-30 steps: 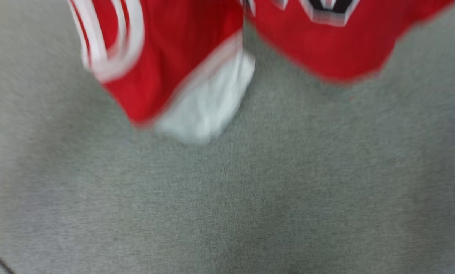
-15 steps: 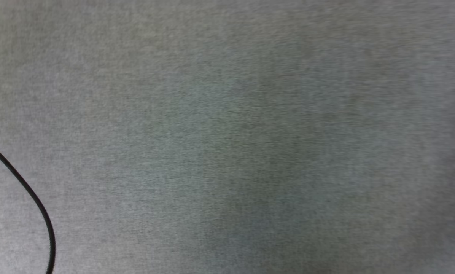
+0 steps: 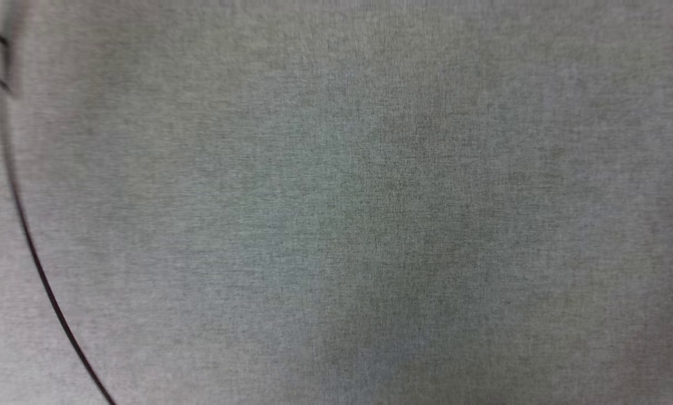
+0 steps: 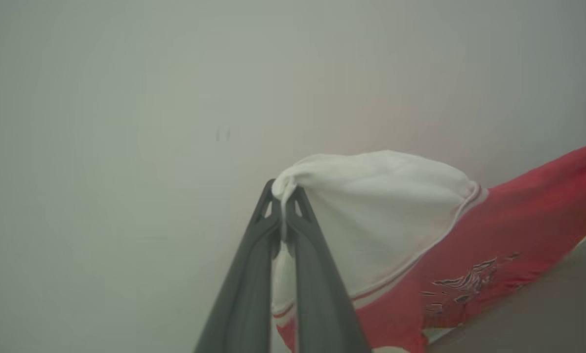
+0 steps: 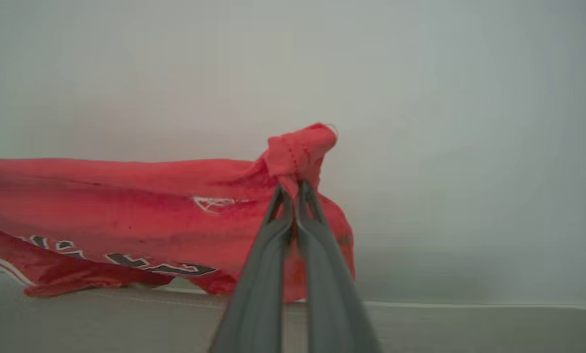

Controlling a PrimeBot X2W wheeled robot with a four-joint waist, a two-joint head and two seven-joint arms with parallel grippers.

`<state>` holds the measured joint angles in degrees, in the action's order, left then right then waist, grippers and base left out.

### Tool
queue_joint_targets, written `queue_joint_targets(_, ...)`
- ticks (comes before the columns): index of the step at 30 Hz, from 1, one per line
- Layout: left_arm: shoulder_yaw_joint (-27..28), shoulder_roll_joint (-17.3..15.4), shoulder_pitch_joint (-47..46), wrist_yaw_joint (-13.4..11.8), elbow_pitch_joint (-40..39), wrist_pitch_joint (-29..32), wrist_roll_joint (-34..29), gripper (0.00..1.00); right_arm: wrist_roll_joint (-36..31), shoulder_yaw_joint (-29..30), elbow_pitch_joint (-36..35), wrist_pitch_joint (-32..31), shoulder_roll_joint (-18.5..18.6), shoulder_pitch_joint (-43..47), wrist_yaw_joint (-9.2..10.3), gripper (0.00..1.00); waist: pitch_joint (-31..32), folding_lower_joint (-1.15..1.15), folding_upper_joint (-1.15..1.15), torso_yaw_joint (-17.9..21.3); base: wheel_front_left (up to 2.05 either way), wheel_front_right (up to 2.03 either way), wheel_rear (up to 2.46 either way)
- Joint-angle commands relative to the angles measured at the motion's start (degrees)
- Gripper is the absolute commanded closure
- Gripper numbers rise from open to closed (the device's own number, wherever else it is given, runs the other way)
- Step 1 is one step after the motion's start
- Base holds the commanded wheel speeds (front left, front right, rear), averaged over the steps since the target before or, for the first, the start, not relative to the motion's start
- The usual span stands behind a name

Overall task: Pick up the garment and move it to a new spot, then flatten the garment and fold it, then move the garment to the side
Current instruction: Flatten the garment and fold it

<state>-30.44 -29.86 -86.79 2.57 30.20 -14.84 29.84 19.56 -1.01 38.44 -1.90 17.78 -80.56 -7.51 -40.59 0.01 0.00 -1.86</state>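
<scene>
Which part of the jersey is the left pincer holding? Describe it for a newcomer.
The red garment hangs before a pale wall. The left pincer is shut on its white sleeve: the one plain white panel, edged by thin trim.

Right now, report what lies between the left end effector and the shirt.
Nothing. In the left wrist view the left end effector is shut straight on the white sleeve of the shirt, with cloth bunched at its tip and no gap.

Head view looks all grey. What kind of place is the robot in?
Probably a plain indoor room: grey cloth-covered table top with a thin black cable on it, and a bare pale wall behind the red, white-sleeved jersey T-shirt.
</scene>
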Motion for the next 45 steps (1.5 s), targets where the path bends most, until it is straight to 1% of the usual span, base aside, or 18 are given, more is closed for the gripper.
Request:
queue_joint_targets(1,-0.21,0.8,4.07,-0.02,-0.46,-0.33,0.07,1.0,0.57,-1.29,1.03,1.15,-0.83,4.01,0.04,1.0,2.2,-0.01,0.0,-0.46,0.0,0.0,0.0)
queue_joint_targets(4,-0.65,1.87,11.85,0.19,-2.71,-0.43,-0.56,1.0,2.07,-2.49,1.96,2.92,-1.02,9.38,0.04,1.0,4.99,-0.01,0.0,-0.65,0.0,0.0,0.0)
queue_joint_targets(6,-0.2,2.24,17.82,-0.12,-4.51,-0.44,-0.79,1.0,3.2,-3.32,2.59,3.56,-1.25,13.32,0.04,1.0,7.01,-0.01,0.0,-0.65,0.0,0.0,0.0)
queue_joint_targets(10,0.49,2.49,30.07,-0.68,-8.84,-0.41,-0.92,1.0,6.47,-5.48,3.48,2.4,-0.42,20.17,0.04,1.0,11.45,-0.01,0.0,-0.93,0.0,0.0,0.0)
queue_joint_targets(14,0.4,1.41,42.19,-1.66,-11.68,-0.41,-0.42,1.0,9.42,-9.03,2.13,1.78,0.81,27.03,0.04,1.0,15.33,-0.01,0.0,-1.43,0.0,0.0,0.0)
queue_joint_targets(17,0.09,0.25,49.73,-1.03,-12.78,-0.41,0.94,1.0,11.95,-11.11,1.02,1.08,1.84,32.03,0.04,1.0,18.17,-0.01,0.0,-1.86,0.0,0.0,0.0)
queue_joint_targets(20,-0.91,-1.09,55.97,-0.27,-14.1,-0.17,2.13,1.0,14.4,-11.95,0.48,0.01,2.49,36.66,0.04,1.0,20.62,-0.01,0.0,-2.31,0.0,0.0,0.0)
queue_joint_targets(23,-2.48,-2.27,60.83,0.21,-16.16,1.08,2.77,1.0,16.94,-12.48,0.33,-2.2,3.19,41.44,0.04,1.0,22.86,-0.01,0.0,-2.97,0.0,0.0,0.0)
queue_joint_targets(24,-2.48,-2.27,60.83,0.21,-16.16,1.08,2.77,1.0,16.94,-12.48,0.33,-2.2,3.19,41.44,0.04,1.0,22.86,-0.01,0.0,-2.97,0.0,0.0,0.0)
queue_joint_targets(30,-5.9,-4.12,68.37,1.21,-20.76,5.08,4.51,1.0,21.74,-13.68,-2.82,-6.89,5.3,50.49,0.03,1.0,26.9,-0.01,0.0,-3.53,0.0,0.0,0.0)
queue_joint_targets(34,-7.21,-5.56,72.64,0.4,-23.59,7.2,5.46,1.0,24.18,-13.73,-6.26,-8.87,7.15,56.33,0.03,1.0,29.98,-0.01,0.0,-3.33,0.0,0.0,0.0)
queue_joint_targets(39,-9.04,-8.8,78.25,0.88,-28.46,11.28,7.49,1.0,26.72,-12.47,-10.68,-11.34,9.32,62.72,0.03,1.0,33.12,-0.01,0.0,-2.65,0.0,0.0,0.0)
queue_joint_targets(43,-9.92,-11.61,82.68,0.17,-32.87,13.89,9.03,1.0,28.56,-11.94,-15.12,-13.69,10.86,67.51,0.03,1.0,35.25,-0.01,0.0,-2.26,0.0,0.0,0.0)
queue_joint_targets(45,-10.41,-12.47,84.88,0.02,-35.39,14.86,10.3,1.0,30.24,-12.18,-18.07,-15.41,12.2,70.39,0.03,1.0,36.08,-0.01,0.0,-2.24,0.0,0.0,0.0)
